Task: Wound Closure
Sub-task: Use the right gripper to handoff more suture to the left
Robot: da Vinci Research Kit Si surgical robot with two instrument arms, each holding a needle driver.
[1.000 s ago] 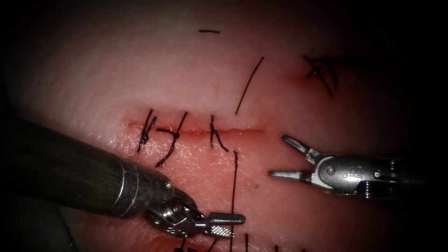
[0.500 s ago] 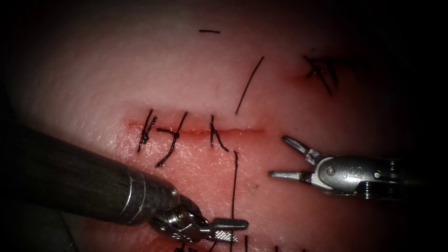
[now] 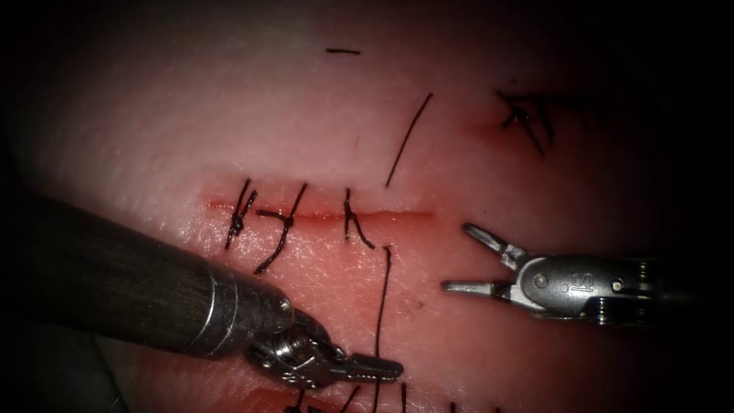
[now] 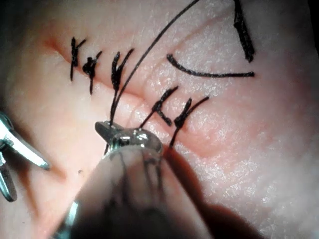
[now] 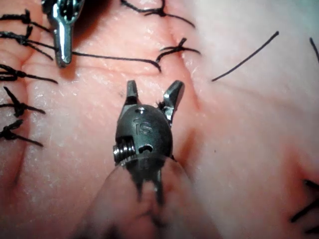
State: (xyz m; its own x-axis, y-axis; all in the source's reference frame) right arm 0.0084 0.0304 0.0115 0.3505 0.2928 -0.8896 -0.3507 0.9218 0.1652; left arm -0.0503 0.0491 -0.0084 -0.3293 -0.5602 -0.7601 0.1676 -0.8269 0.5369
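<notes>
the cut (image 3: 321, 217) runs across the tissue (image 3: 229, 115) as a thin red line, with three knotted stitches (image 3: 284, 222) along it. below the cut, the left arm's tool (image 3: 382, 369) has its jaws drawn together at a long thread (image 3: 381, 298) that runs down from a point just beneath the cut; they look clamped on that thread, though the grip itself is hard to make out. in the left wrist view the same tool (image 4: 107, 130) meets the thread (image 4: 144, 55) at its tip. beside the cut's right end, the right arm's tool (image 3: 457, 258) has its jaws spread wide and holds nothing, well apart from the thread. a loose cut end of thread (image 3: 409, 139) lies on the tissue above the cut, and another knot (image 3: 524, 116) sits further off above the right tool. the needle cannot be made out.
</notes>
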